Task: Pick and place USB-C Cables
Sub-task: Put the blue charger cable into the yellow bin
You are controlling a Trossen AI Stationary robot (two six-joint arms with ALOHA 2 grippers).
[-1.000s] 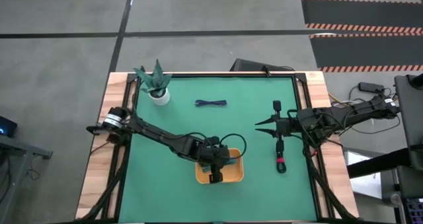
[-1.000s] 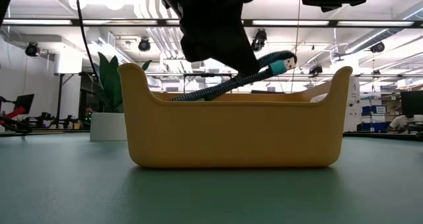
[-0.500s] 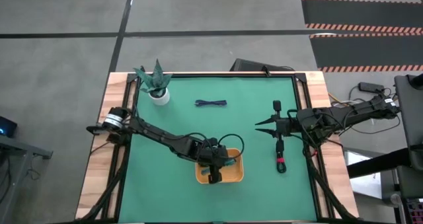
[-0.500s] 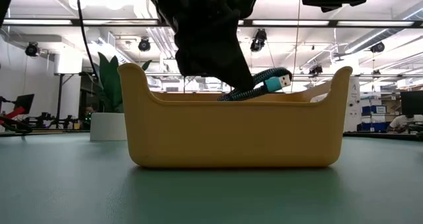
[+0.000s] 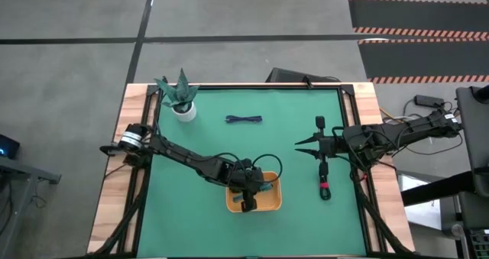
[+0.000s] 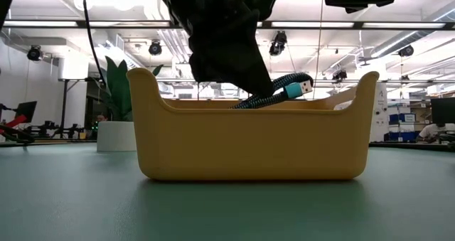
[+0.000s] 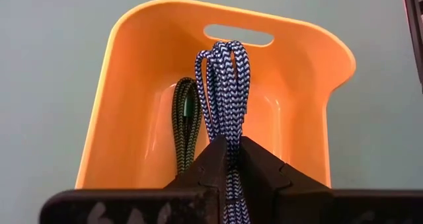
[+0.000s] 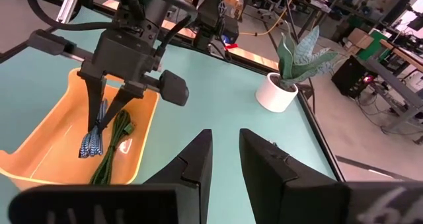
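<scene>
One teal cable [image 7: 223, 85] held inside tray [image 7: 112, 92].

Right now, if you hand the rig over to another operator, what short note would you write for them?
Left gripper: shut on the teal cable, holding it inside the tray; not yet released.
Right gripper: slightly open and holding nothing, above the mat.
Done: the green cable lies in the tray.
Left: release the teal cable, then pick up the blue cable near the far edge.
</scene>
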